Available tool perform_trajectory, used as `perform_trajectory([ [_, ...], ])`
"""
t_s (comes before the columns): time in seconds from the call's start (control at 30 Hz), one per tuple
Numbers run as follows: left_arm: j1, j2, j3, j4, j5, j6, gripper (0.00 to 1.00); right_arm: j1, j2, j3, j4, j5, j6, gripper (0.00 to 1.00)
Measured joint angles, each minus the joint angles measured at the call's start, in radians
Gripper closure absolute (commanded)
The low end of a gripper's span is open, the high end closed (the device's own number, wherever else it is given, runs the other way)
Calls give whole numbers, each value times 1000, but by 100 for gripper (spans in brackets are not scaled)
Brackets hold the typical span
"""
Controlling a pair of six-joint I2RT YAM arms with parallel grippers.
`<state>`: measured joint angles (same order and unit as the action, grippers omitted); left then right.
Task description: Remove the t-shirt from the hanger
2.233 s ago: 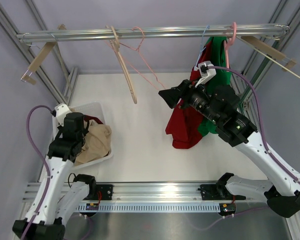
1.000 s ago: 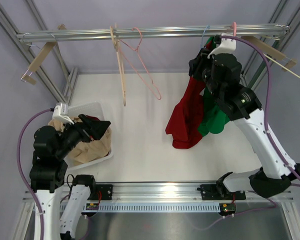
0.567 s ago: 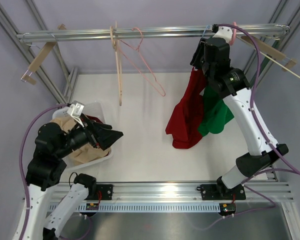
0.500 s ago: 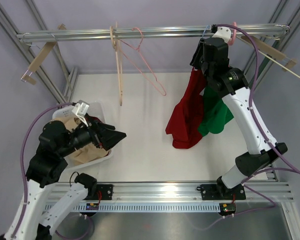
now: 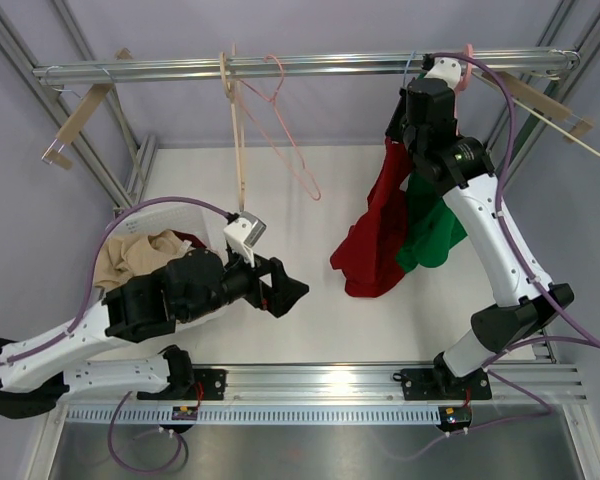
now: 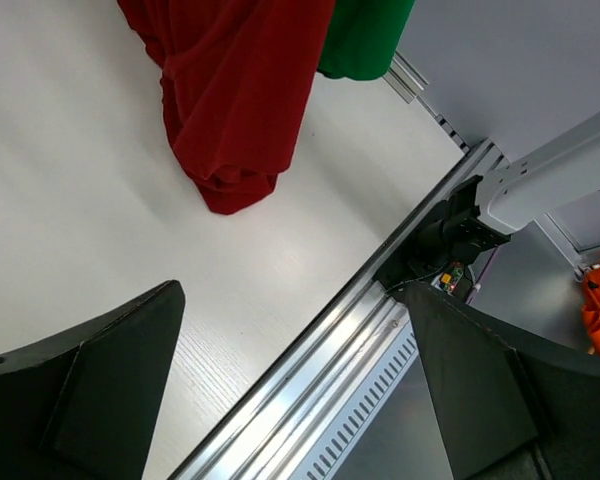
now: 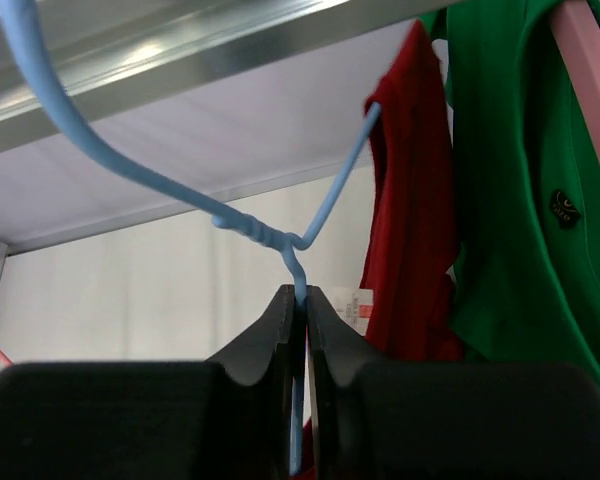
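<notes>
Near rail: you have a ribbed aluminium base rail point(image 5: 320, 375) along the near edge, with both arms bolted to it.
Left tool point(image 5: 288, 291): yours stands wide, both black fingers spread with nothing between them. It hovers over the white worktop point(image 5: 320, 320) and points toward the hanging clothes.
Left bin: a white plastic bin point(image 5: 170, 212) sits on the worktop at your left. A crumpled beige cloth point(image 5: 130, 255) lies in it, and the left arm partly hides it.
Task garment: the red t-shirt point(image 5: 375, 230) is on its hanger, at your right beyond the middle of the worktop. It drapes down in long folds and its lower end is bunched. You cannot tell whether that end touches the worktop.
Neighbour garment: a green t-shirt point(image 5: 430, 235) hangs just beside the red one on its right, touching it, on a thick pink plastic hanger point(image 7: 590, 50).
Hanger: the thin blue wire hanger point(image 7: 248, 227) carries the red t-shirt. Its hook goes up to the bar.
Right tool point(image 7: 301, 305): yours is raised high and pinched narrow on the blue wire, just below the twisted neck.
Far bar: a silver metal hanging bar point(image 5: 280, 66) spans the back.
Spare hangers: a bare wooden hanger point(image 5: 238, 130) and a thin pink wire hanger point(image 5: 290, 120) hang together on the bar, well apart from the shirts.
</notes>
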<state>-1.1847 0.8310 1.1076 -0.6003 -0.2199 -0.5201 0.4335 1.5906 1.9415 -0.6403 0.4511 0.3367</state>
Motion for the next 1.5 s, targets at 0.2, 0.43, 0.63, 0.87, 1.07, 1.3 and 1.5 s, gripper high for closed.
perform_trajectory([
  [0.2,-124,34,-10,33,-143,2,1,-6,-8,-9,11,-18,-5,100],
  [0.43,-145,40,-79,97,-169,1,1,-19,-93,-106,102,-102,-6,100],
  [0.63,-147,41,-90,138,-169,5,2,-21,-204,-155,187,-187,-11,100],
  [0.87,-148,49,-95,177,-151,8,1,-21,-328,-349,291,-235,16,100],
  [1.07,-166,131,-82,211,-111,10,1,-21,-471,-683,347,-278,109,100],
  [1.3,-243,326,3,257,-88,23,1,-18,-624,-792,358,-317,207,100],
  [1.5,-268,463,101,285,-83,52,1,11,-715,-783,383,-372,259,100],
])
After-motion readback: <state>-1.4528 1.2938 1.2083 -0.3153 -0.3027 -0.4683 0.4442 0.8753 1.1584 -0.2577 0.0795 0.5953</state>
